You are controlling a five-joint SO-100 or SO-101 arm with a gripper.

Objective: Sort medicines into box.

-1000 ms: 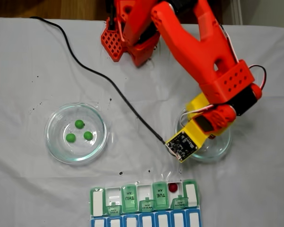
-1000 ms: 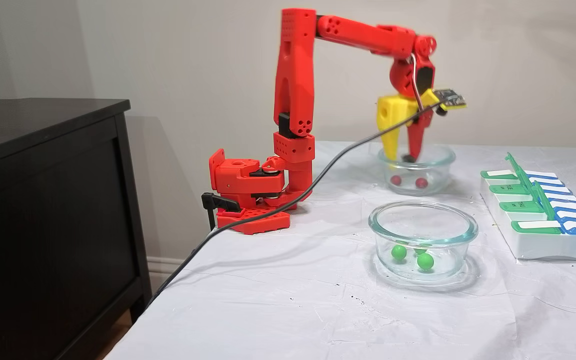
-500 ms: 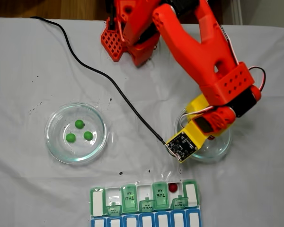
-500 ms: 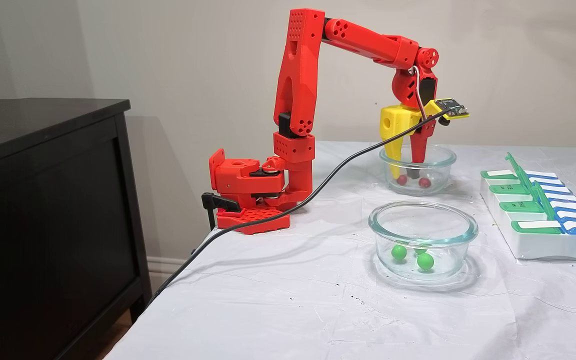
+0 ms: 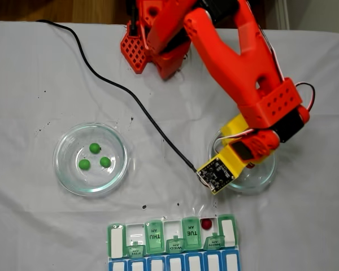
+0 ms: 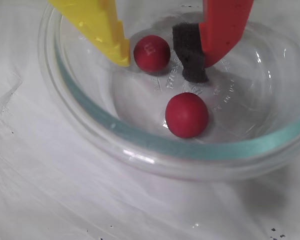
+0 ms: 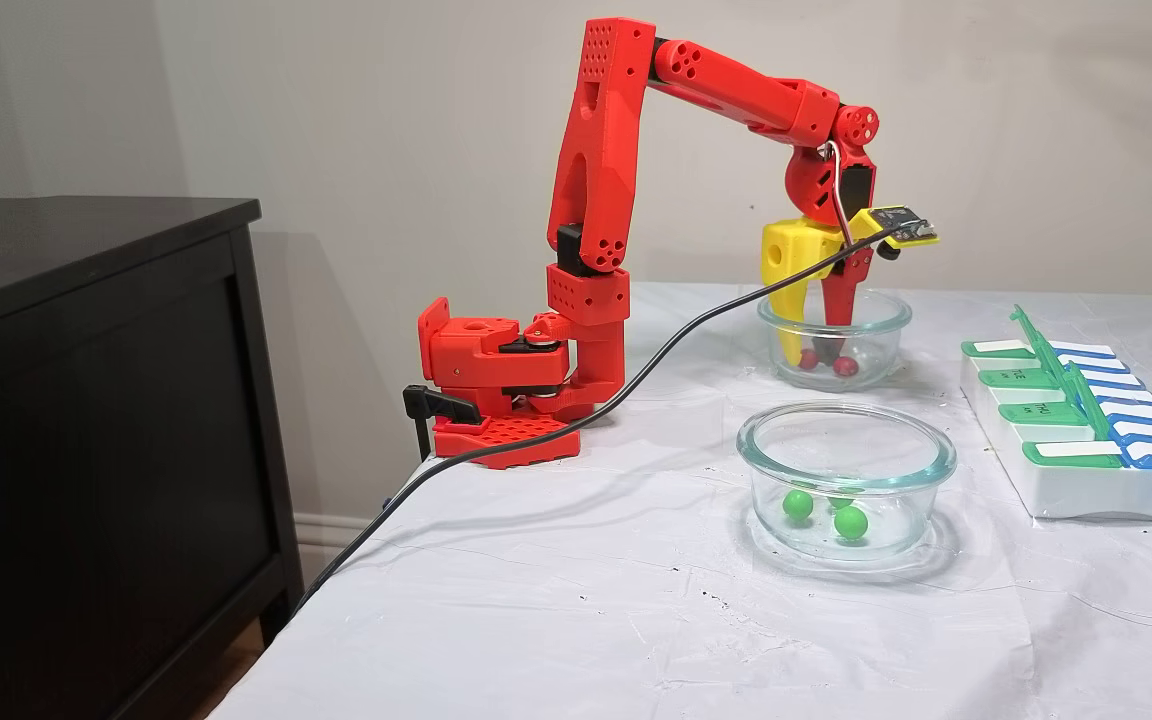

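red medicine ball [image 6: 151, 53] sits between the gripper [image 6: 165, 57] fingertips, small gap to yellow finger [image 6: 102, 30], gap to foam pad [image 6: 190, 52] | gripper spread, holding nothing | second red ball [image 6: 186, 114] nearer the camera, outside the jaws | both inside glass dish [image 6: 80, 117] | ball round, no long axis

A plain off-white wall [image 7: 356, 110] stands behind the scene in a fixed view, evenly lit, with soft shadows cast on it. At the left a black cabinet [image 7: 86, 420] with a flat top sits against that wall, close beside the table. A white baseboard [image 7: 321, 527] runs along the foot of the wall. The table is covered by a wrinkled white cloth [image 7: 556, 610] dotted with small dark specks. In a fixed view from above, a wooden floor [image 5: 62, 10] shows at the far edge beyond the cloth
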